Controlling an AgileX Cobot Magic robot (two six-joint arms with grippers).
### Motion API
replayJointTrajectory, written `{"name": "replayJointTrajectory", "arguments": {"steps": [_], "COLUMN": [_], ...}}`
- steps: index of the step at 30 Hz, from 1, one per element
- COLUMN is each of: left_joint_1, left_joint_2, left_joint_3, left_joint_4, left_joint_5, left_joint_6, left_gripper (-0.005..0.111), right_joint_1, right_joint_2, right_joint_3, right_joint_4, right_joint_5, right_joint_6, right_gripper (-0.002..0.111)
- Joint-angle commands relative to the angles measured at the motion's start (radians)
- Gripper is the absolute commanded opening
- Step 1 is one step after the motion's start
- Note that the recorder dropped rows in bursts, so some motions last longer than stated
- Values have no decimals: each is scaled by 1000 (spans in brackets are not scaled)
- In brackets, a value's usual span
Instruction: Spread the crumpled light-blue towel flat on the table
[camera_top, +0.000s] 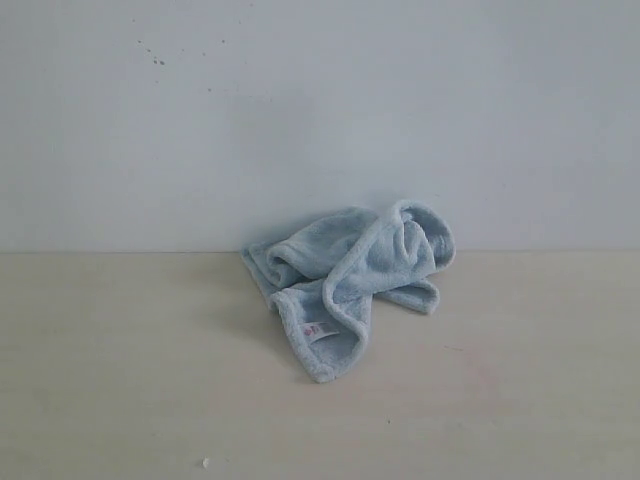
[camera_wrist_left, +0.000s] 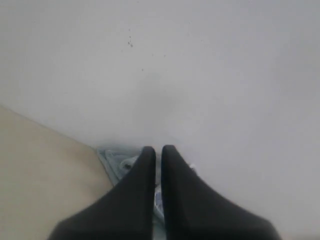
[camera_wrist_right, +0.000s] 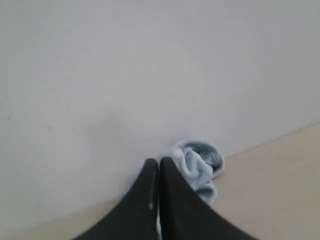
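Bare worktop (camera_top: 120, 380) lies open left, right and in front of the towel (camera_top: 350, 280); behind, the wall (camera_top: 320, 100) seems to touch it.

The wide, pale beige wood-look table (camera_top: 120, 380) is carrying a crumpled light-blue fluffy towel (camera_top: 350, 275) at its far edge, the small white label (camera_top: 318, 330) facing up. A tiny white speck (camera_top: 205, 462) is lying well apart, near the front.

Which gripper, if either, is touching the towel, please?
Apart, both. The exterior view shows the towel lying alone on the table, with neither the left gripper nor the right gripper in frame near it.
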Motion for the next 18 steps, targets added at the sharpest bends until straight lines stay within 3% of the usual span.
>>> {"name": "replayJointTrajectory", "arguments": {"steps": [1, 7, 10, 14, 18], "left_joint_1": [-1, -1, -1, -1, -25], "left_joint_2": [236, 692, 913, 1191, 1422], "left_joint_3": [-144, -283, -362, -461, -548], "left_joint_4": [-202, -553, -716, -993, -1159], "left_joint_5": [188, 261, 281, 370, 447], "left_joint_6": [369, 851, 1038, 1331, 1537], "left_gripper": [4, 10, 28, 63, 65], "right_joint_1": [2, 70, 88, 88, 88], "right_joint_2": [328, 758, 928, 1118, 1257], "right_joint_3": [-212, -455, -557, -672, -745], "right_joint_4": [-13, -13, -13, -18, -18], "right_joint_5": [161, 197, 171, 132, 90], "right_joint_6": [-231, -396, -409, -407, -407], "right_gripper": [0, 0, 1, 12, 24]}}
